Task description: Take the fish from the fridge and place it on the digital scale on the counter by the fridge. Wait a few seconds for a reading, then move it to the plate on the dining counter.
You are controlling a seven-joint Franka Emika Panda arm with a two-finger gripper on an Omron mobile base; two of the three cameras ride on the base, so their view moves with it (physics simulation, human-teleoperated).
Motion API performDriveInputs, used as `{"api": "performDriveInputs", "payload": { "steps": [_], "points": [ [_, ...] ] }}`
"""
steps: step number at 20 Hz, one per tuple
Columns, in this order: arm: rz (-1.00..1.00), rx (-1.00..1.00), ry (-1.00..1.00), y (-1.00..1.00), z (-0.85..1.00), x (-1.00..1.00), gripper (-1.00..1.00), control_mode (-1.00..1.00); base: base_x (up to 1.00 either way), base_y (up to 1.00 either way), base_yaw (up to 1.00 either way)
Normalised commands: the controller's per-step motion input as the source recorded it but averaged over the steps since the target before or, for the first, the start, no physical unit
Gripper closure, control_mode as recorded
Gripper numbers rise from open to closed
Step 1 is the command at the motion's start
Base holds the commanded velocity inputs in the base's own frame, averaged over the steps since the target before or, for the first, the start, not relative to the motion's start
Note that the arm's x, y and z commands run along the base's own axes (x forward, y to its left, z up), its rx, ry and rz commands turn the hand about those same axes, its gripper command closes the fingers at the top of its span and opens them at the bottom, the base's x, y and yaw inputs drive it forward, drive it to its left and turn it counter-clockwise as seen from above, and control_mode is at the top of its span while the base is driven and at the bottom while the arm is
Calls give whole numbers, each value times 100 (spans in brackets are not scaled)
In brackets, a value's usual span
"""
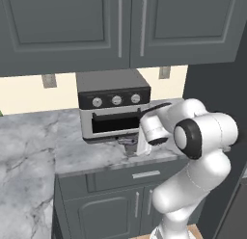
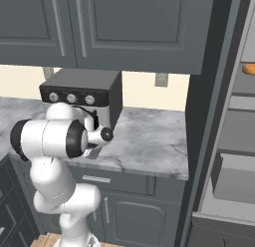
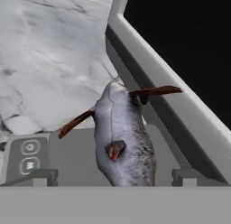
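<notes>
The grey, silver-bellied fish with reddish-brown fins lay on the small flat dark grey digital scale, just in front of the boxy silver-black toaster oven. The two-finger gripper hovered over the fish with its dark fingertips spread wide on either side, apparently not touching it. The scale's near edge and the fish's near end were cut off. From the base cameras, the white arm hid most of the scale on the veined marble counter. To the right, the dark grey fridge stood open, with an indistinct orange item on an upper shelf.
</notes>
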Motion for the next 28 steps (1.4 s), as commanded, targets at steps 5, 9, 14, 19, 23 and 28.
{"api": "performDriveInputs", "payload": {
  "steps": [5, 9, 14, 19, 23, 28],
  "points": [
    [0, 0, 0, 6, -16, 21, -100, -100, 0, 0, 0],
    [0, 0, 0, 9, -15, 25, 100, -100, 0, 0, 0],
    [0, 0, 8, 18, -21, 33, 100, -100, 0, 0, 0],
    [0, 0, 4, 2, -9, 4, 100, -100, 0, 0, 0],
    [-2, 0, -7, 0, 14, -54, 100, -100, 0, 0, 0],
    [-9, 0, -12, 0, 62, -56, 100, -100, 0, 0, 0]
  ]
}}
